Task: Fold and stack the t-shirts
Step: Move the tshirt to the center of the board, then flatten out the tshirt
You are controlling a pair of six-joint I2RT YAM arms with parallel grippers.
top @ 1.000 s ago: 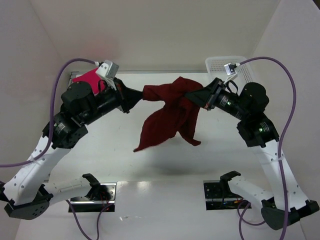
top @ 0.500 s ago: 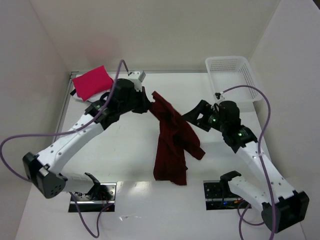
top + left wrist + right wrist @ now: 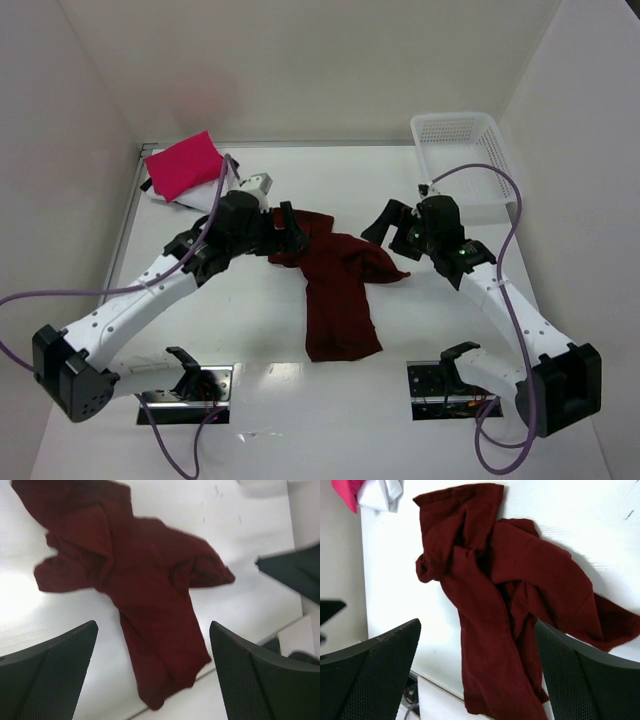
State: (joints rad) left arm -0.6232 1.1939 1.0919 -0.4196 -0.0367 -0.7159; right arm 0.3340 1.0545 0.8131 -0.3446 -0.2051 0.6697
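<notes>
Lying crumpled on table (image 3: 250, 320): maroon t-shirt (image 3: 335, 290). Left gripper (image 3: 292, 228) and right gripper (image 3: 378, 225) flank it, fingers spread wide. Pink t-shirt (image 3: 183, 165) folded at far-left corner, atop white t-shirt (image 3: 162, 196).

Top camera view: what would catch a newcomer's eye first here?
The dark maroon t-shirt lies crumpled and unfolded mid-table, between the open left claw and the open right claw, neither holding it. At the far left corner the bright pink-red t-shirt sits folded on some white cloth, and a white mesh basket stands at the far right.
</notes>
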